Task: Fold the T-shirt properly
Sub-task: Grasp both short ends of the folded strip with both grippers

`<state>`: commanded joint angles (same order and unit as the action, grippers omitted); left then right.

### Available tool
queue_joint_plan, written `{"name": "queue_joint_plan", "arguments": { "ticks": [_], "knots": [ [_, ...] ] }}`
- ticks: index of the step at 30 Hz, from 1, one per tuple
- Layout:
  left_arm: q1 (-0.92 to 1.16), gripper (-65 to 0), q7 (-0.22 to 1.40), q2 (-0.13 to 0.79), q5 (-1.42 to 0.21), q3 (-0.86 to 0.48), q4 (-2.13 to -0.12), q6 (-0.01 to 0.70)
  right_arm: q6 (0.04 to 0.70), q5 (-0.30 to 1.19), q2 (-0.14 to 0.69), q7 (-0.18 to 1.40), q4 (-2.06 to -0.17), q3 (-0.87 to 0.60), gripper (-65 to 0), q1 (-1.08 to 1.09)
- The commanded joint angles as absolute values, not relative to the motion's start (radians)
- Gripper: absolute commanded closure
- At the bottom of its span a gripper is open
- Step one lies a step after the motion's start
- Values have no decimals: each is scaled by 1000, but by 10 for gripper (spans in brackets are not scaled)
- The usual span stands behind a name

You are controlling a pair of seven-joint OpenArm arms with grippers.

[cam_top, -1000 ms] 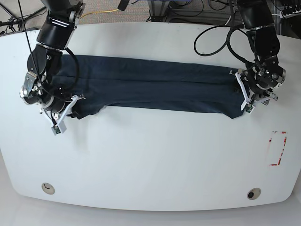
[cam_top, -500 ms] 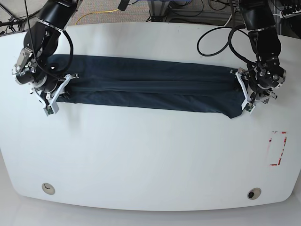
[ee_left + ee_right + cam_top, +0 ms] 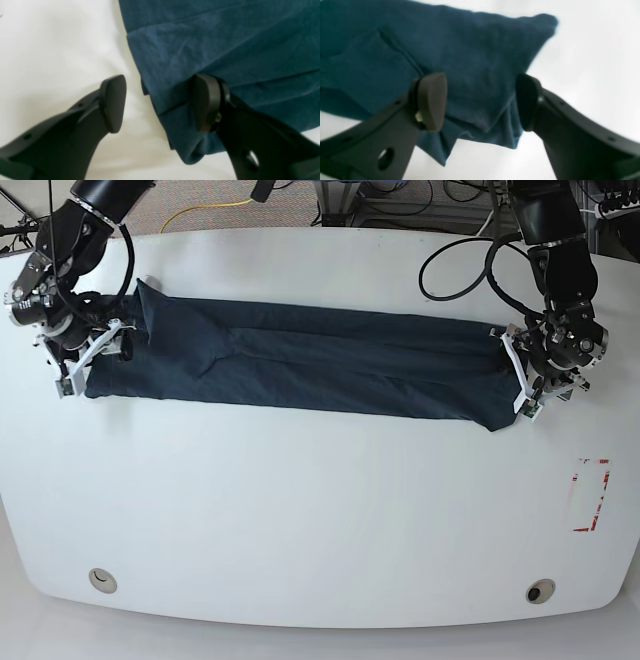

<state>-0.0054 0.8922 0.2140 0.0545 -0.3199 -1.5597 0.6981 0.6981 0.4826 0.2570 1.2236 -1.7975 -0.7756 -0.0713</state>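
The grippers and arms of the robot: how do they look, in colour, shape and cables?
Both arms are black, with bulky rounded joints. A loose black cable loops beside the left arm. The left gripper and right gripper show white finger frames from the base view. In the wrist views, the fingers are dark, curved, pierced with holes, and end in flat rounded pads.

The left gripper [image 3: 160, 102] sits low near the table's right edge, its jaws spread wide, one pad [image 3: 203, 102] over cloth and the other over bare surface. The right gripper [image 3: 480, 101] is near the left edge toward the far corner, jaws likewise apart. Both arms reach down from the far edge.
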Motion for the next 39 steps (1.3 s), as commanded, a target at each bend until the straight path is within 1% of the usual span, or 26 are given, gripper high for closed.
{"name": "queue_joint_plan", "arguments": {
  "ticks": [4,5,7,9,11,13,16,20,22,26,30,32,39],
  "knots": [
    [-22,-385,892,214,53,-326,-1561,698,698,493,237,1260,-1877,-780,-414,-104],
    [-22,-385,892,214,53,-328,-1573,698,698,522,211,1262,-1896,-780,-409,-116],
    [-22,-385,892,214,53,-328,-1609,698,698,570,185,1265,-1913,-780,-387,-133],
    [-21,-385,892,214,53,-328,-1658,698,698,634,174,1268,-1919,-776,-341,-154],
    [-21,-385,894,214,53,-328,-1685,698,698,662,154,1265,-1903,-743,-293,-163],
    [-21,-385,894,214,53,-326,-1692,698,698,661,140,1247,-1879,-704,-233,-165],
    [-24,-388,894,211,53,-325,-1699,698,698,641,142,1219,-1810,-654,-184,-159],
    [-19,-389,898,211,10,-328,-1750,698,698,550,143,1213,-1719,-628,-174,-140],
    [-18,-390,898,214,-47,-340,-1755,698,698,501,143,1181,-1685,-625,-174,-127],
    [-13,-400,912,214,-156,-437,-1751,698,698,450,143,1150,-1669,-624,-178,-117],
    [-22,-492,1027,214,-288,-565,-1692,698,698,438,143,1150,-1669,-622,-176,-113],
    [-22,-497,1030,214,-329,-595,-1669,698,698,438,145,1150,-1669,-622,-176,-113],
    [-22,-500,1030,214,-433,-596,-1538,698,698,441,153,1150,-1669,-622,-174,-117]
  ]
}}
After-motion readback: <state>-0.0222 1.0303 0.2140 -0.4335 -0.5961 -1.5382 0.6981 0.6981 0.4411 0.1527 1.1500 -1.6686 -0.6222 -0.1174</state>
